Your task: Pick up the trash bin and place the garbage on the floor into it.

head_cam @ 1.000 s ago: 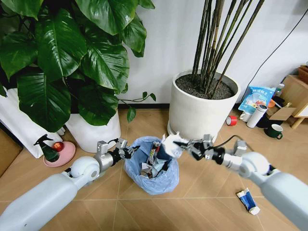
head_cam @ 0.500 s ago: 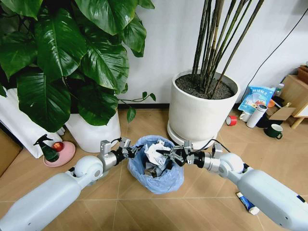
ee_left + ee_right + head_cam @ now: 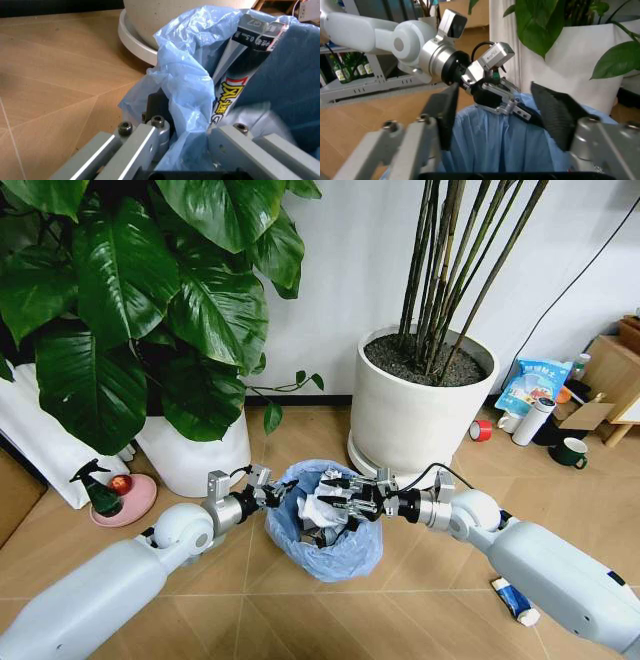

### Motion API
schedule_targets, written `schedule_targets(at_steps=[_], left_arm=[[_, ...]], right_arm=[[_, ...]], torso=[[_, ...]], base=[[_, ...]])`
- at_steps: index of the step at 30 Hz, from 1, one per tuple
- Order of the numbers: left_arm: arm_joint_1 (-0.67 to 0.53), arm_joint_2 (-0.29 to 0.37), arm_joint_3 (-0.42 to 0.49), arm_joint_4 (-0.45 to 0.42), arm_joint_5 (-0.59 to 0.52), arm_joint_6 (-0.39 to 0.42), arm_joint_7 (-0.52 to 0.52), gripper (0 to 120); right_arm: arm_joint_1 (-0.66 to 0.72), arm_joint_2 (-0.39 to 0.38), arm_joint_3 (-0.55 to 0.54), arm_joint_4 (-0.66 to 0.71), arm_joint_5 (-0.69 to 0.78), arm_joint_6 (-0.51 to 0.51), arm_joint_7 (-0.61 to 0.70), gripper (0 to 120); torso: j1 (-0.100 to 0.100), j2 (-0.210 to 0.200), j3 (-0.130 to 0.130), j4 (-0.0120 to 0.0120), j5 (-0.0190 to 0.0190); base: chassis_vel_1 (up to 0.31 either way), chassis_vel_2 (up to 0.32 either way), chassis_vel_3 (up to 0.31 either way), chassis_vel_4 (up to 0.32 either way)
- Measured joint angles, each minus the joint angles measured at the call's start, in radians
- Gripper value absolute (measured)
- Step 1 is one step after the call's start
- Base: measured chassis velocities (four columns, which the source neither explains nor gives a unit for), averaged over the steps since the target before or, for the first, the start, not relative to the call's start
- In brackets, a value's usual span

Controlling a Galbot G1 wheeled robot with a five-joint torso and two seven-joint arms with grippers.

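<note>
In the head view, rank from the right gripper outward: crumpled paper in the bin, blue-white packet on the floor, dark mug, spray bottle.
From the right gripper:
1. Crumpled paper, just below it, inside the trash bin.
2. Blue-white packet, floor, robot's right.
3. Dark mug and spray bottle, opposite sides, too close to call.

A small round trash bin [image 3: 322, 542] lined with puffy light-blue plastic stands upright on the tan wood floor [image 3: 400, 610], holding crumpled white paper [image 3: 318, 510] and printed wrappers [image 3: 235, 90]. A blue-white packet [image 3: 516, 598] lies nearby.

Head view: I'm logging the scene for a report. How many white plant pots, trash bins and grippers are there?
White plant pots: 2
Trash bin: 1
Grippers, left and right: 2
Total: 5
</note>
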Motion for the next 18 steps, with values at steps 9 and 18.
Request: schedule_targets(at_steps=[9,18], left_arm=[[0.008,0.006,-0.007,0.005,0.001,0.001,0.0,0],[0.067,0.036,-0.115,0.021,0.02,-0.002,0.002,0]], right_arm=[[-0.034,-0.017,0.045,0.022,0.007,0.0,0.012,90],[-0.219,-0.185,0.248,0.002,-0.028,0.036,0.392,100]], torso=[[0.0,0.0,0.0,0.0001,0.0003],[0.0,0.0,0.0,0.0,0.0002]], base=[[0.0,0.0,0.0,0.0],[0.0,0.0,0.0,0.0]])
